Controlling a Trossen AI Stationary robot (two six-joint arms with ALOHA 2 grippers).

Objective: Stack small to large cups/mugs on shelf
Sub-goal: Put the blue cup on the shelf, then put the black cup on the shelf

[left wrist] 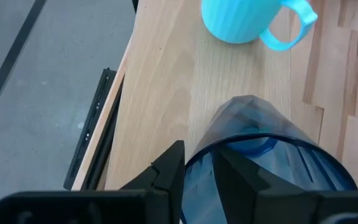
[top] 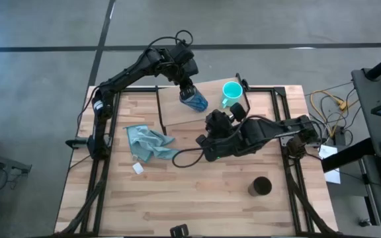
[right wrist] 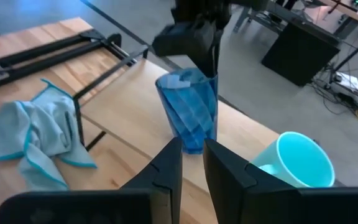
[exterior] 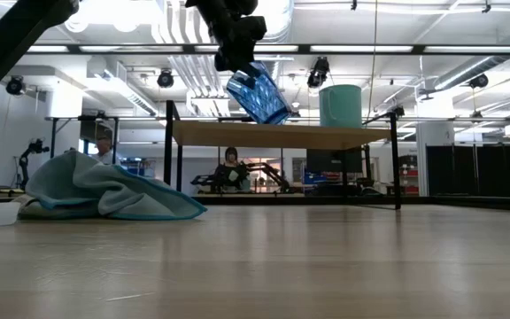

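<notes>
blue glass cup (top: 194, 101) hangs tilted above the shelf (top: 177, 109), pinched at its rim by the left gripper (top: 188, 90), whose fingers (left wrist: 169, 171) clamp the glass wall, one inside and one outside. from table height the cup (exterior: 258, 94) shows no gap above the shelf board (exterior: 273, 135), its base lower and angled. teal mug (top: 231, 92) stands upright on the shelf near its far right corner, handle (left wrist: 289, 28) pointing sideways; it is near the glass cup but not touching it. black cup (top: 260, 186) sits upright on the tabletop (top: 197, 192) toward the near right corner, well apart from the others. the right gripper (top: 211, 135) hovers over the middle of the tabletop just in front of the shelf, holding nothing, its fingers (right wrist: 166, 163) close together with a narrow gap. a light blue cloth (top: 149, 142) lies crumpled on the tabletop left of the shelf, with a small white tag (top: 138, 168) beside it.
</notes>
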